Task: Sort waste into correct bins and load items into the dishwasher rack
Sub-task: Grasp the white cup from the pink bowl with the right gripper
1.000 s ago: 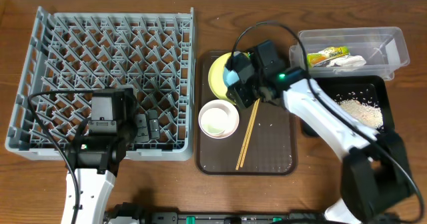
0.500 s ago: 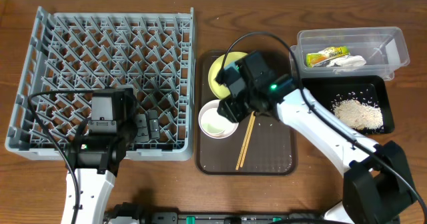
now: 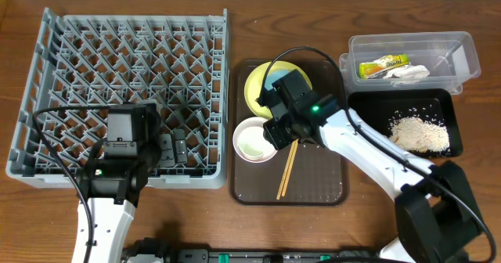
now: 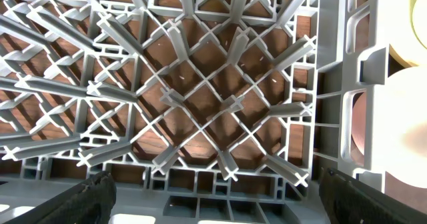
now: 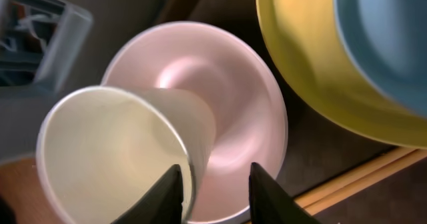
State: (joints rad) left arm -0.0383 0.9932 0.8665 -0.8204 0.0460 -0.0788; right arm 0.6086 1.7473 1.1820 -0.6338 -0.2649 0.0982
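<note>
My right gripper [image 5: 215,174] has its fingers [image 5: 167,197] apart, straddling the thin rim wall of the small white cup [image 5: 107,151], which sits in the glossy whitish-pink bowl [image 5: 227,84] on the brown tray [image 3: 317,177]. I'm worried that slick, rounded wall squirts out of the pinch, or the cup drags the light bowl up and it drops onto the chopsticks [image 3: 286,167].

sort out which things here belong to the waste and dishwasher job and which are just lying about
Job:
dishwasher rack, yellow-green plate, blue bowl, pink bowl, white cup, chopsticks, clear tub, black tray, wrapper, crumpled paper, rice scraps

Lying about:
brown serving tray, wooden table
</note>
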